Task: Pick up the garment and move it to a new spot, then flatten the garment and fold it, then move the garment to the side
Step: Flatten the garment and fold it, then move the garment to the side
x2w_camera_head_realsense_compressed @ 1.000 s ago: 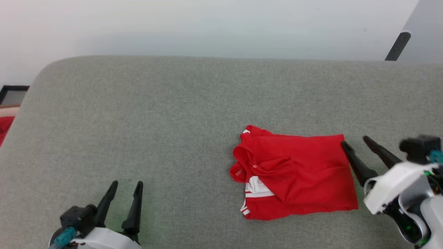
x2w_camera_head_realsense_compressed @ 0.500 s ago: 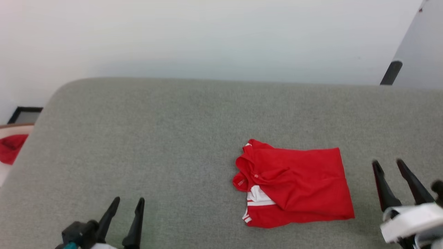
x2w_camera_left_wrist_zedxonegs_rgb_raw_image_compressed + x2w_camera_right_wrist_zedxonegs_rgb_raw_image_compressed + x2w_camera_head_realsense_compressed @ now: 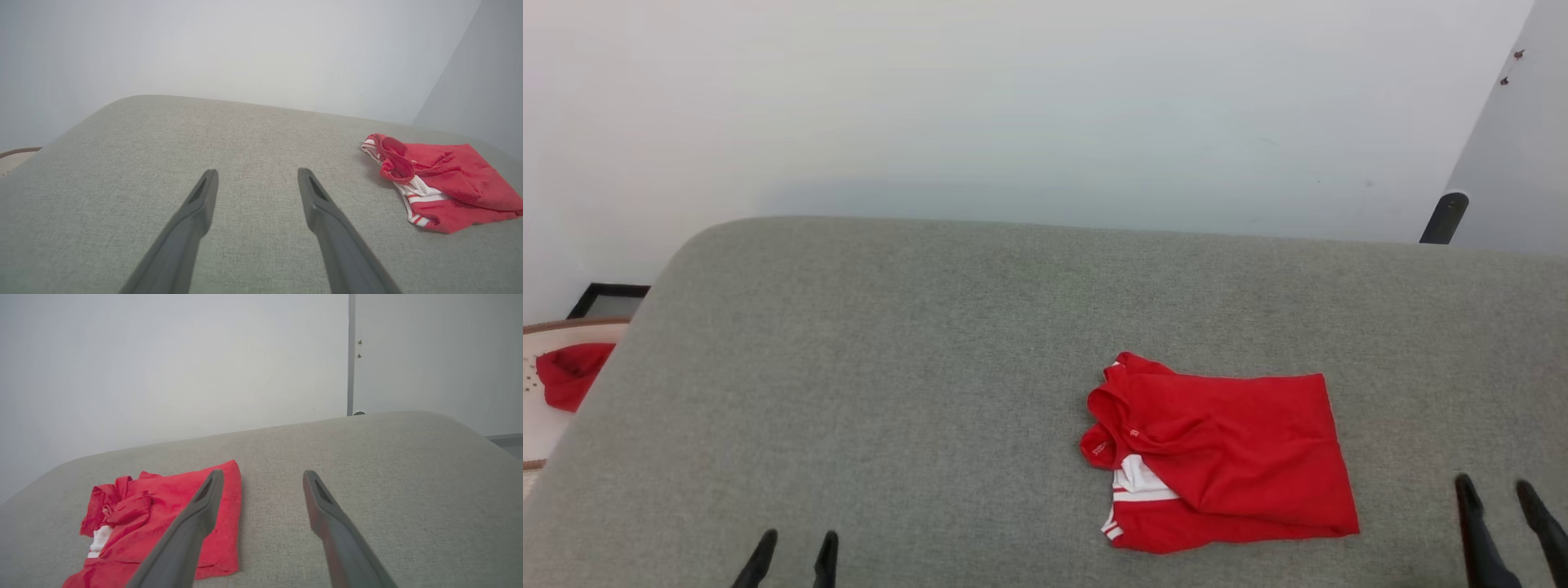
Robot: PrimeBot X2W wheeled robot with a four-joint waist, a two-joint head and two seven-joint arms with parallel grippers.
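The garment (image 3: 1233, 453), a bright red shirt with white striped trim, lies folded into a rough rectangle on the grey padded surface (image 3: 931, 343), right of centre. It also shows at the right in the left wrist view (image 3: 441, 183) and at the lower left in the right wrist view (image 3: 163, 514). My left gripper (image 3: 795, 545) stands open at the bottom left, far from the garment, holding nothing. My right gripper (image 3: 1497, 495) is open at the bottom right, a short way right of the garment's edge and apart from it.
A smaller red cloth (image 3: 568, 376) lies in a pale round container (image 3: 539, 425) off the surface's left end. A dark framed thing (image 3: 609, 300) sits beside it. A white wall runs behind, with a dark post (image 3: 1443, 219) at the far right.
The head camera has tilted up, so the whole picture has shifted down. My right gripper has drawn back from the garment's right edge toward the bottom right. The garment lies unchanged.
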